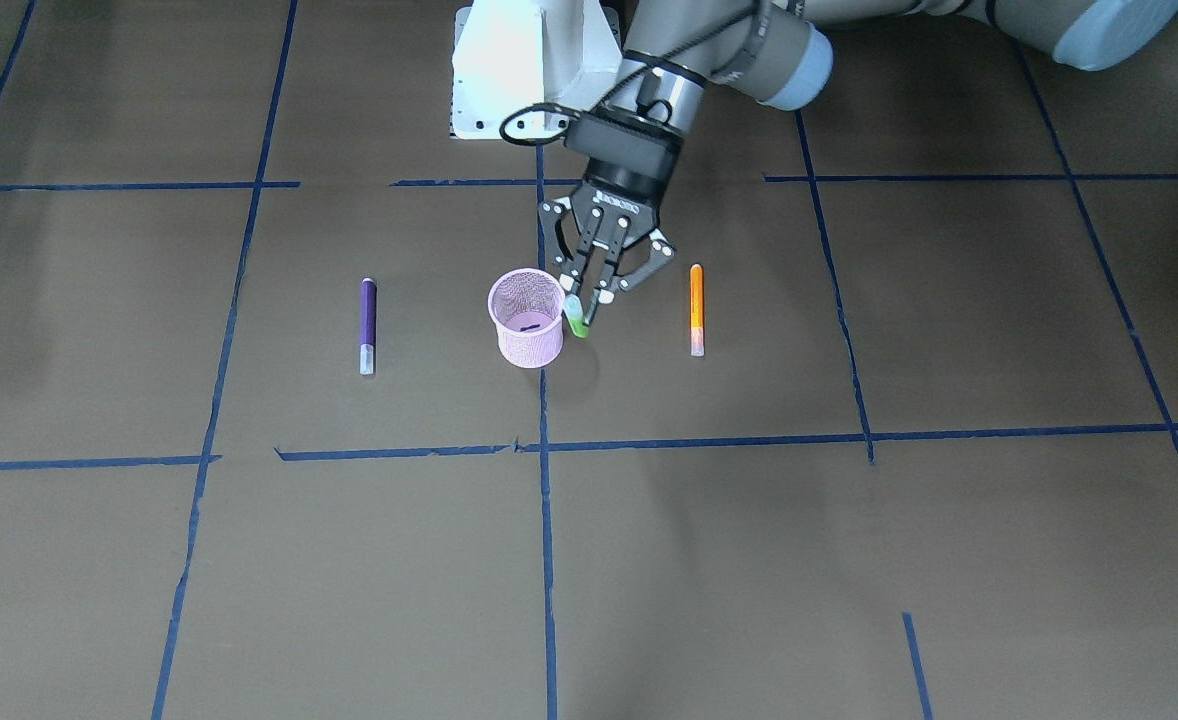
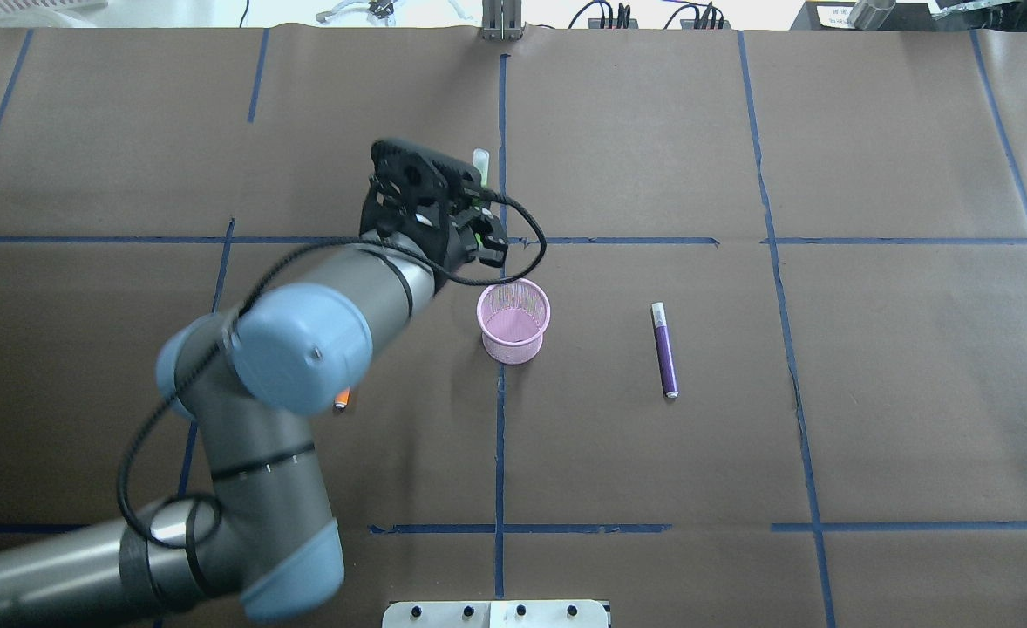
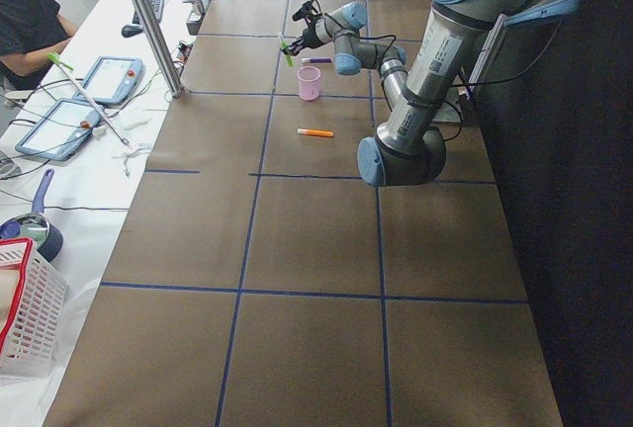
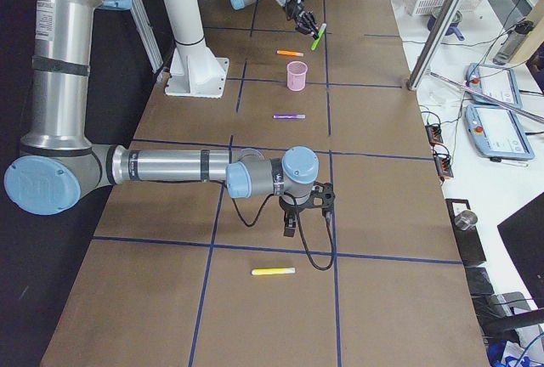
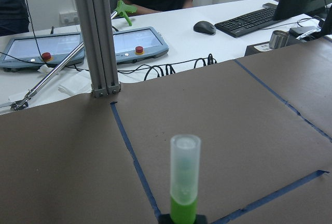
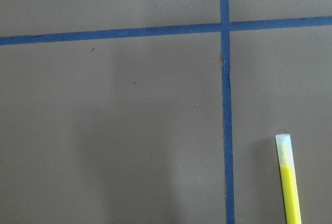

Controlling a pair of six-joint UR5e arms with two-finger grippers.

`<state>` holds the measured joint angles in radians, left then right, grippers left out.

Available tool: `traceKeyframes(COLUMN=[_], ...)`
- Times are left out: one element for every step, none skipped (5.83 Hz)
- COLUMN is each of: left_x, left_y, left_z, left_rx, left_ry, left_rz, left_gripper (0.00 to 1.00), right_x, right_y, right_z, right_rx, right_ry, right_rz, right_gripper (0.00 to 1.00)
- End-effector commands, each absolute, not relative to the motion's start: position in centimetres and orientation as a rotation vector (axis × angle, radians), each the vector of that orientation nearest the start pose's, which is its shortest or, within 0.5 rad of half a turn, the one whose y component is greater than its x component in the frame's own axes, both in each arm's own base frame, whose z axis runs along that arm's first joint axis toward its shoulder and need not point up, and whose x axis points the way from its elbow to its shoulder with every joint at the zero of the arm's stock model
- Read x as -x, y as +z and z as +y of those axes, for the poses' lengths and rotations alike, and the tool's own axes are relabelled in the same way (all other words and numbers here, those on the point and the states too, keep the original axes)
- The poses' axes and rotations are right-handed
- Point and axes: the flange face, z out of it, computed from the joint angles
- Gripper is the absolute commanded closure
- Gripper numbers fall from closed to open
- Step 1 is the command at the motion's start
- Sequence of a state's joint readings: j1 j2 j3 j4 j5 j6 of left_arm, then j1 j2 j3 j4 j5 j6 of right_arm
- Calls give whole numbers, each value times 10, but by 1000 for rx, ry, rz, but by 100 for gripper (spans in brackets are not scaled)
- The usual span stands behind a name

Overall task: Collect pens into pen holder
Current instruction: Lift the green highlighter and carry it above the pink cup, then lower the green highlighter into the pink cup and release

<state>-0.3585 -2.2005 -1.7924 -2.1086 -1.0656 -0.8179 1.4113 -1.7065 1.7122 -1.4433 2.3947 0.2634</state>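
My left gripper (image 1: 590,303) is shut on the green pen (image 1: 576,319) and holds it tilted above the table, just beside the rim of the pink mesh pen holder (image 1: 527,318). The pen's pale cap points away from the robot (image 2: 480,160) and shows in the left wrist view (image 5: 185,180). The purple pen (image 1: 367,325) lies flat on one side of the holder and the orange pen (image 1: 696,308) on the other. In the overhead view my arm hides most of the orange pen (image 2: 343,401). My right gripper (image 4: 290,223) hangs low over the table far from the holder; it is open.
A yellow pen (image 4: 274,272) lies near my right gripper and shows in the right wrist view (image 6: 289,182). Blue tape lines (image 1: 544,445) cross the brown table. The white robot base (image 1: 529,70) stands behind the holder. Operator desks line the far edge.
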Motion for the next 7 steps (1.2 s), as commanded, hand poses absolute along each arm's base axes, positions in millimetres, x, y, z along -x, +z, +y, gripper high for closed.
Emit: traceKeyframes(left_x=[-544, -545, -556, -560, -562, -566, -575], left_y=[134, 137, 145, 146, 147, 152, 162], left_z=[-335, -334, -335, -336, -336, -337, -339], left_rx=[-1114, -1122, -1119, -1119, -1118, -1117, -1122], left_ry=[-49, -56, -36, -30, -33, -23, 9], left_rz=[951, 936, 910, 902, 908, 894, 859], left_gripper=[99, 97, 92, 83, 67, 26, 8], right_x=[11, 11, 11, 11, 11, 11, 11], right_y=[639, 639, 639, 640, 640, 640, 641], right_z=[-448, -448, -447, -447, -447, -446, -446], right_rx=[57, 57, 59, 58, 58, 60, 62], right_ry=[45, 45, 47, 46, 45, 47, 48], right_rz=[-831, -832, -832, -830, -832, -832, -831], right_gripper=[0, 0, 0, 0, 0, 0, 0])
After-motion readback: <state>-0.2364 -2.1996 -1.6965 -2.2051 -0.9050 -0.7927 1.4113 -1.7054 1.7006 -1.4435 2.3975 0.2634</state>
